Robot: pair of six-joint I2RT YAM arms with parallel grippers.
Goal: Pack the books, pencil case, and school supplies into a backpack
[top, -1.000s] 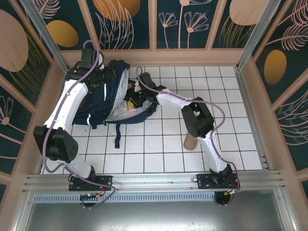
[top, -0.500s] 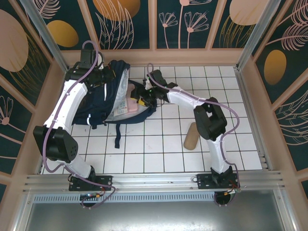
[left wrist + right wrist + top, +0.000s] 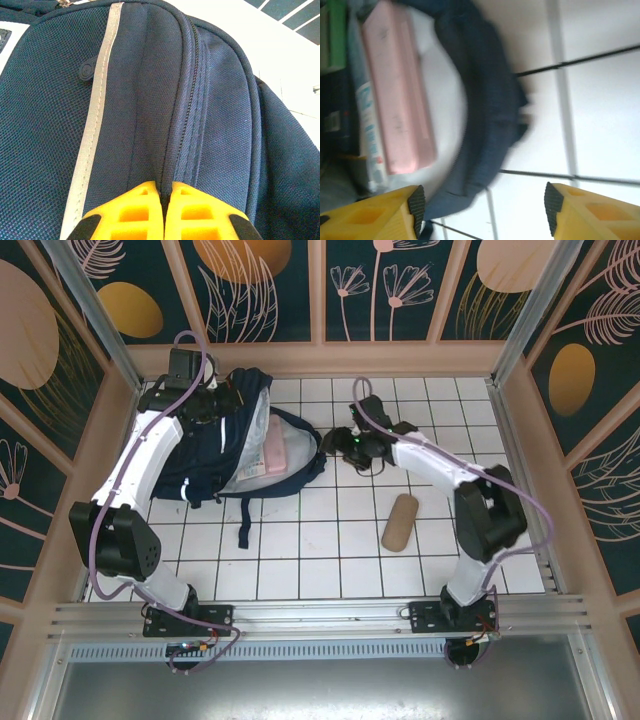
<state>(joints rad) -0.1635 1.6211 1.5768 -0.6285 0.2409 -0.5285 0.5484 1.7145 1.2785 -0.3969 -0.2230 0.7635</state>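
The right gripper [image 3: 483, 202] is standing with its yellow fingers wide apart and nothing between them, and it is now hanging just to the right of the large navy blue fabric backpack [image 3: 200, 455], clear of the open mouth. A second ago it was reaching inside that mouth with narrower jaws, so it is backing out after a release. The flat oblong pink box [image 3: 397, 100] is lying inside the backpack on the pale lining, next to the long white-and-blue printed packet [image 3: 370, 135] and with a small green piece [image 3: 335, 35] beyond it; dark book edges are showing further in, too blurred to tell apart. That item is looking packed.

The left gripper [image 3: 162, 192] is staying where it was, at the top of the backpack, its fingers pinched together on the navy fabric beside the zip line and keeping the mouth lifted open.

Out on the white tiled table [image 3: 480, 420], well to the right of the backpack and nearer the arm bases, a tan cylindrical roll [image 3: 401, 522] is lying loose; it is probably the pencil case and the last thing waiting. With the right arm swinging away, it is likely heading there next
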